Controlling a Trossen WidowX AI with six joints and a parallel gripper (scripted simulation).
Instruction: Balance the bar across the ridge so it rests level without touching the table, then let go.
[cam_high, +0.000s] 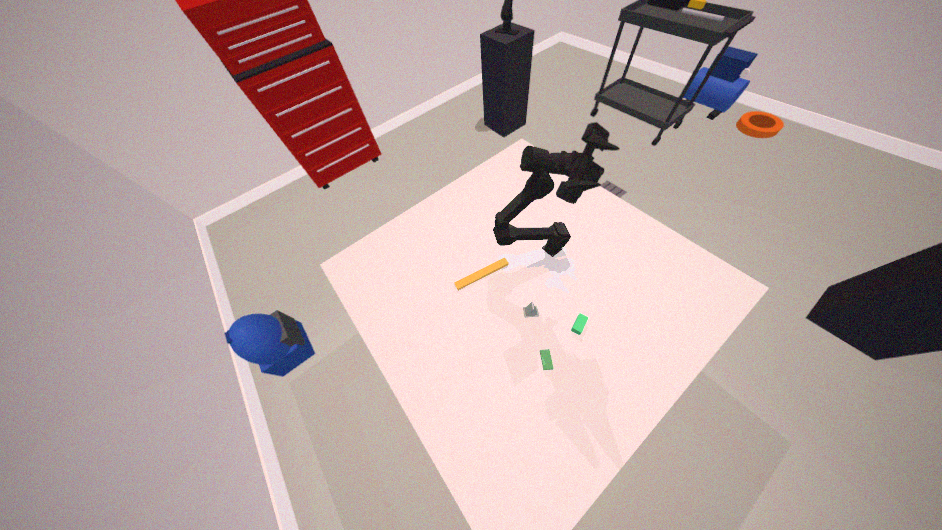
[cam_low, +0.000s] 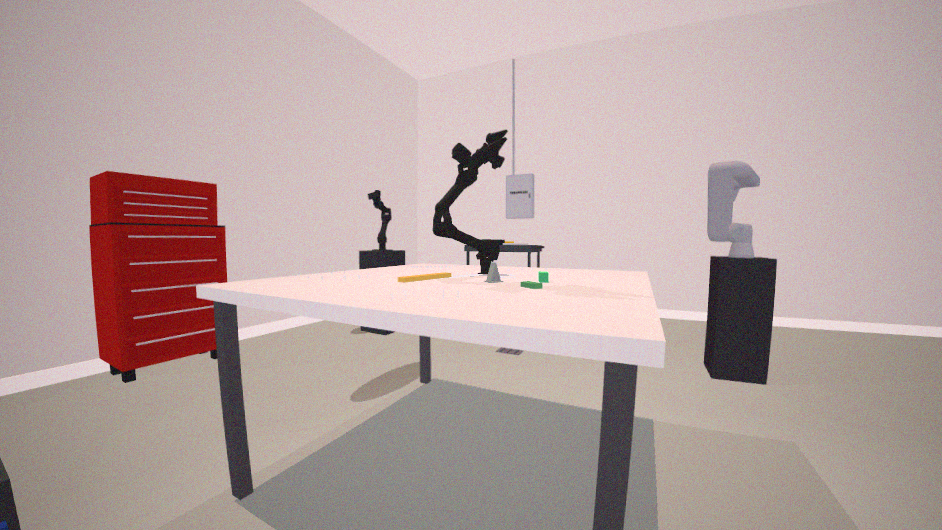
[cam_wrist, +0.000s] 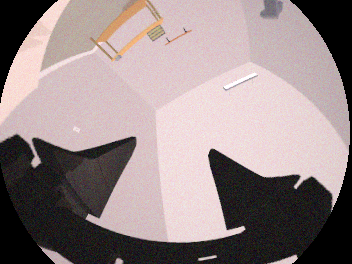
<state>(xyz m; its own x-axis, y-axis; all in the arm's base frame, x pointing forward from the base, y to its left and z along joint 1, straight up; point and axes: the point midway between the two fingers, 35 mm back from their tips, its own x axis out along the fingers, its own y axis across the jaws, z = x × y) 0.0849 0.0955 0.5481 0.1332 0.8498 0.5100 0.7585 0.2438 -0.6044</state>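
High above the tabletop (cam_high: 408, 290) (cam_low: 421, 306), the claw (cam_high: 602, 164) (cam_low: 501, 146) (cam_wrist: 172, 145) of the black arm (cam_high: 520, 204) (cam_low: 454, 191) is wide open, and between its two fingers there is nothing. From the wrist, I can see one finger at each side, well apart, and behind them only walls and ceiling of the room. The claw touches no object; it is well apart from all the small things below. The orange-yellow bar (cam_high: 481, 274) (cam_low: 424, 277) is lying flat on the tabletop, so it is not across the ridge. Near to it, but not touching, the small grey ridge (cam_high: 530, 309) (cam_low: 493, 272) stands upright, with a narrow top and a wider foot. Two green blocks, one brighter (cam_high: 579, 323) (cam_low: 543, 276) and one darker (cam_high: 546, 359) (cam_low: 531, 284), are also on the tabletop, separate from each other and from the ridge.
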